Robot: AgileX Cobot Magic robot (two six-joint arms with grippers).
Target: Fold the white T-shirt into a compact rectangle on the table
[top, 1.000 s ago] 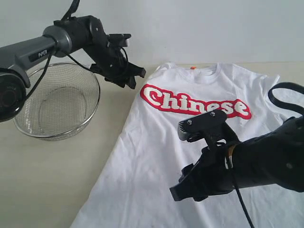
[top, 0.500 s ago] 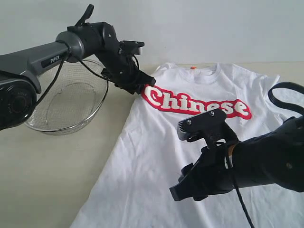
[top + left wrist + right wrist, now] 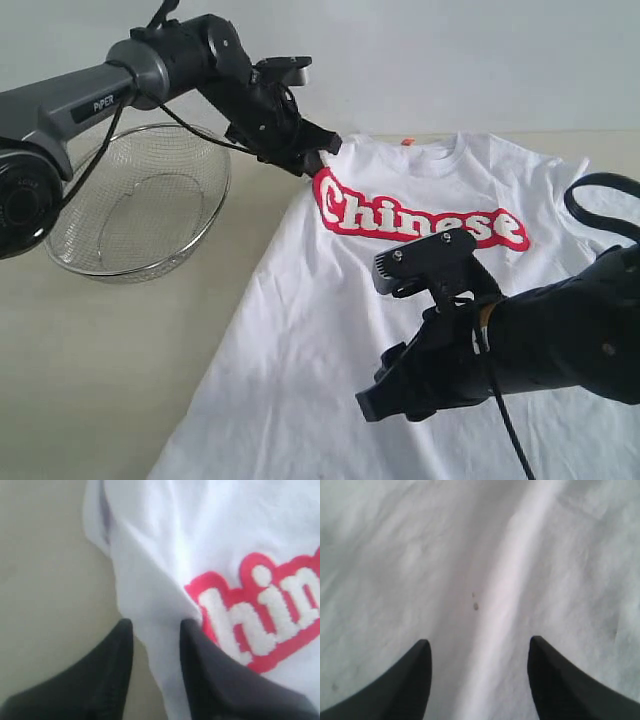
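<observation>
Cloth fills the right wrist view: the right gripper (image 3: pixel 479 641) hangs over plain white fabric, fingers spread wide. The left wrist view shows that the left gripper (image 3: pixel 157 625) straddles the side edge of the white T-shirt (image 3: pixel 330 300) beside the red lettering (image 3: pixel 250 615). Its fingers are narrowly parted, with cloth and a sliver of the table (image 3: pixel 100 360) in the gap. The exterior view alone shows the shirt spread flat over the tabletop's right half, collar toward the far edge, and a wire basket (image 3: pixel 130 205) toward the far left. Bare tabletop lies open along the shirt's left edge, toward the near side.
</observation>
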